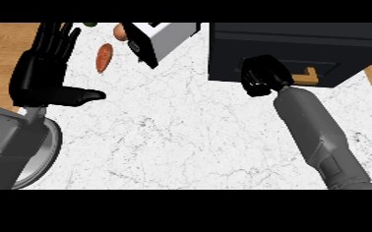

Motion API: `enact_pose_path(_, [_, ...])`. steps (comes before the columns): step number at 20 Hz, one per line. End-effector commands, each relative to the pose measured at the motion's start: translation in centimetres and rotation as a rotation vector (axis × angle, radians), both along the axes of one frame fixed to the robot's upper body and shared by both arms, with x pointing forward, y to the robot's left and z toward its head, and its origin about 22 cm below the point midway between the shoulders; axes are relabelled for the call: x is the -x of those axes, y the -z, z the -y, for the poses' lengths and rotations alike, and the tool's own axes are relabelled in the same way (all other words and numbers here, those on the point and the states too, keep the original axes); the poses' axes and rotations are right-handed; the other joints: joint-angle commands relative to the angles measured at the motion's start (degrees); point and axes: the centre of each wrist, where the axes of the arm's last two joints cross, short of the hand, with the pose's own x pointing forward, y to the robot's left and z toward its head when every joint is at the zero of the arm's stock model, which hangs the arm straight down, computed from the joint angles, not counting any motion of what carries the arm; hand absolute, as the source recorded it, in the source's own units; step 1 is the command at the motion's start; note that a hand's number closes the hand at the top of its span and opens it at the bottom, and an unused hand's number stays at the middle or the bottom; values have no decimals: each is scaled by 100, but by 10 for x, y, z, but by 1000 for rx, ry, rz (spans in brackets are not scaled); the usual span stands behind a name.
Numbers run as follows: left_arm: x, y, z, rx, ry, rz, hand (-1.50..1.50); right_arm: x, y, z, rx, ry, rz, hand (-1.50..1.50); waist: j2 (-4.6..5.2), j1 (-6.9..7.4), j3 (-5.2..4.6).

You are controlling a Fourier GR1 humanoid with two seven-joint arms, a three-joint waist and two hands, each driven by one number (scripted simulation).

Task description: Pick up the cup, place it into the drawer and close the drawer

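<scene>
Right hand (263,76): clenched, fingers curled in tight, set against the near left part of the drawer front; from where I stand nothing shows inside the fist
Right forearm (316,132): grey, comes in from the near right corner and slants far and left up to the drawer
Drawer (291,49): dark, in a dark unit at the far right of the counter; its front looks level with the unit, though the steep angle leaves me unsure
Drawer handle (310,76): pale wood colour, low on the front, just right of the right hand and partly hidden by it
Cup: I cannot make it out; whether it sits inside the drawer or behind the curled fingers cannot be told
Left hand (40,73): released and resting at the left edge, fingers straight and pointing far, thumb stuck out to the right, holding nothing
Counter (181,128): white marble with grey veins, a strip of wood along its far left side
Orange vegetable (104,58): long and tapered, lying just right of the left hand's fingers, not touching them
Brown round thing (120,30): beyond the vegetable, near the far edge
Green thing (90,24): at the far edge, mostly cut off
White and black box (161,38): tilted, far centre, between the vegetable and the drawer
Metal pan (36,152): near left corner, cut off by the edge, the left forearm lying over it
</scene>
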Motion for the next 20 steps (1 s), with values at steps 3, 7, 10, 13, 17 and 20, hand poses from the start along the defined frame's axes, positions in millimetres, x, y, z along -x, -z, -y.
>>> enact_pose_path(3, [5, 14, 3, 17, 38, -16, -150, -17, -21, 37, -28, 97, -53, 150, 153, 114, 27])
enact_pose_path(7, [1, 0, -1, 20, 68, -7, -150, -23, -31, 40, -47, 103, -65, 150, 172, 182, 30])
enact_pose_path(10, [1, 6, 11, 20, 92, -2, -150, -26, -40, 46, -68, 120, -67, 150, 244, 266, 33])
enact_pose_path(13, [2, 10, 14, 29, 89, 4, -150, -30, -54, 56, -136, 126, -39, 150, 223, 238, 33])
enact_pose_path(17, [6, 18, 3, 25, 90, -12, -150, -25, -45, 64, -149, 125, -28, 150, 252, 329, 32])
enact_pose_path(20, [3, 22, 14, 35, 91, -30, -150, -28, -47, 57, -153, 106, -38, 150, 235, 254, 31])
